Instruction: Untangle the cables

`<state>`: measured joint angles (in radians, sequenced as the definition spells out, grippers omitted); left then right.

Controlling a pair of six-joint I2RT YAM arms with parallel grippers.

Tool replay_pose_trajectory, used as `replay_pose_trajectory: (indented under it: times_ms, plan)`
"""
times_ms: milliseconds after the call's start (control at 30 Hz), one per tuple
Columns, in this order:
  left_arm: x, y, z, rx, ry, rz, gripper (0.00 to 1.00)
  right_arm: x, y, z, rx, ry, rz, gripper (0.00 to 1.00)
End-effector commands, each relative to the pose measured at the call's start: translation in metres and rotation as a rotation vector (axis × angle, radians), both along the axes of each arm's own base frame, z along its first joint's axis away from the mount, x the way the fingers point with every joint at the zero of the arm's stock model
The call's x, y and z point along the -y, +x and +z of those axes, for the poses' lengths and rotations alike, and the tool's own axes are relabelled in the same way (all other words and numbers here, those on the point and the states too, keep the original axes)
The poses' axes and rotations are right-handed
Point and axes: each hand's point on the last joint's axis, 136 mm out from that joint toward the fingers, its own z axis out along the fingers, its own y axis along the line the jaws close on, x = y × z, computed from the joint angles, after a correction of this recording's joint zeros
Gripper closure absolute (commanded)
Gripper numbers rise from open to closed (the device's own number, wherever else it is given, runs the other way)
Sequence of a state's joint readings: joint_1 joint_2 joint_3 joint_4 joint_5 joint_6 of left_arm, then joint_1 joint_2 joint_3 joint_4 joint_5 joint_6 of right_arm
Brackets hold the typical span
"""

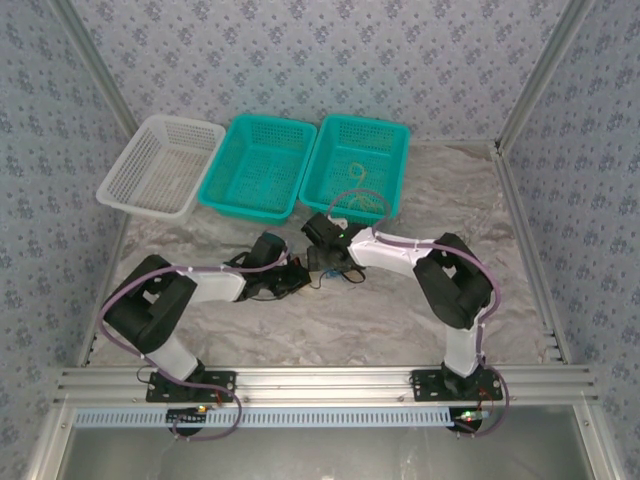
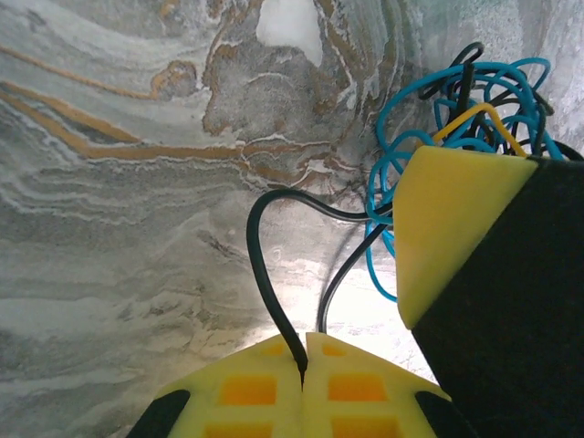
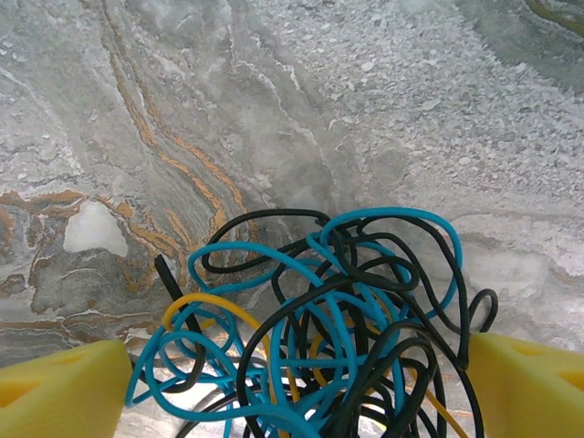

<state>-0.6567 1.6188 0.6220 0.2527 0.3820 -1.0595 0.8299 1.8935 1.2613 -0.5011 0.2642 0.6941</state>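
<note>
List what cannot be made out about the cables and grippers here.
- Top view: the cables are too small to trace any strand.
- Left wrist view: a finger of the right gripper covers part of the tangle, so where the black cable pinched by the left gripper runs is hidden.
- Right wrist view: the lower edge cuts off the tangle's bottom.

**Robot test cell in a lab**

Two robot arms, left (image 1: 150,310) and right (image 1: 455,285), are bolted to an aluminium rail (image 1: 320,380) across the bottom of the frame. Patterned wall panels (image 1: 320,60) on metal posts (image 1: 535,75) enclose a marble-print table (image 1: 330,325). A white basket (image 1: 185,120) and two teal baskets (image 1: 272,120) (image 1: 368,122) sit at upper centre.
</note>
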Motion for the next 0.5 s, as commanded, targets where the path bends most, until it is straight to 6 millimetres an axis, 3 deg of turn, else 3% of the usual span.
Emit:
replay_pose_trajectory:
  times_ms: [0, 467]
  plan:
    - [0.005, 0.004, 0.006, 0.023, -0.014, -0.014, 1.0, 0.004, -0.01, -0.013, -0.009, -0.094, 0.036, 0.06]
    - [0.0, 0.01, 0.018, 0.064, -0.002, -0.002, 1.0, 0.028, -0.013, -0.017, 0.037, -0.223, 0.033, 0.16]
